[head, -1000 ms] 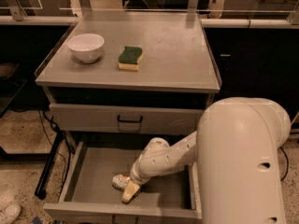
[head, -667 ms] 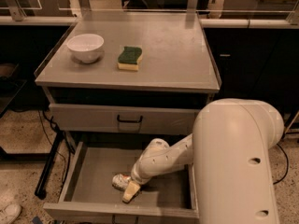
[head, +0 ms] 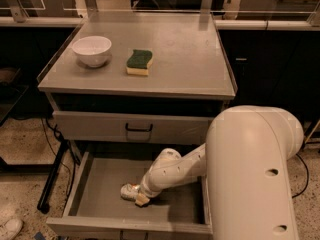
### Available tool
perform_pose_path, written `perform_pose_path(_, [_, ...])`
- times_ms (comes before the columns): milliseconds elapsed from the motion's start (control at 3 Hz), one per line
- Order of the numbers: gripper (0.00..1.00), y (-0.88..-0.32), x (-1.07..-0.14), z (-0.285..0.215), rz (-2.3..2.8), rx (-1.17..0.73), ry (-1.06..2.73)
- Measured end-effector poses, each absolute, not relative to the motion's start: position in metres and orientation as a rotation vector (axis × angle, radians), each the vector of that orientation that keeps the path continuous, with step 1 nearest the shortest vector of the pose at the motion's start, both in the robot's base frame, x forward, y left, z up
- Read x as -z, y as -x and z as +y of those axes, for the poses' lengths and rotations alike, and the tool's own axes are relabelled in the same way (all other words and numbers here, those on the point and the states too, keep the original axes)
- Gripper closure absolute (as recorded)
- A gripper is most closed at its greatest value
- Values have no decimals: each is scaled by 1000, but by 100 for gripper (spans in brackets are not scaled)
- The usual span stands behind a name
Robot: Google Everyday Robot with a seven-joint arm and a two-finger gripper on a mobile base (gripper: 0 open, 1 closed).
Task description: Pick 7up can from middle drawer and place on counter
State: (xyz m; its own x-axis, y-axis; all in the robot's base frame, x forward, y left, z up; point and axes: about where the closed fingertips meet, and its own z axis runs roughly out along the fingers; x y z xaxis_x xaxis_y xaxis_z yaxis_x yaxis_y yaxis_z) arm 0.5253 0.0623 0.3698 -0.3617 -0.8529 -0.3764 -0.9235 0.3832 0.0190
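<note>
The 7up can [head: 128, 191] lies on its side on the floor of the open middle drawer [head: 100, 184], left of centre. It is small, silvery and dented. My gripper [head: 139, 198] reaches down into the drawer from the right and sits right against the can's right end. The wrist hides where gripper and can meet. The counter [head: 185, 59] is the flat grey cabinet top above, with clear raised guards along its sides.
A white bowl [head: 92, 50] and a green-and-yellow sponge [head: 139, 62] sit on the counter's left half. The upper drawer [head: 137, 128] is closed, directly above the open one. My bulky white arm link [head: 250, 174] fills the lower right. A black stand leg [head: 52, 176] runs left of the drawer.
The gripper has shifted slightly down and in toward the can. The large arm link has shifted a little. The can lies where it was.
</note>
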Motion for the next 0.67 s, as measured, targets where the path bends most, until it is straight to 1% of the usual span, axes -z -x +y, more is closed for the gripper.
perform_pose_path(667, [87,-525,-370,62,2342,-328,1558])
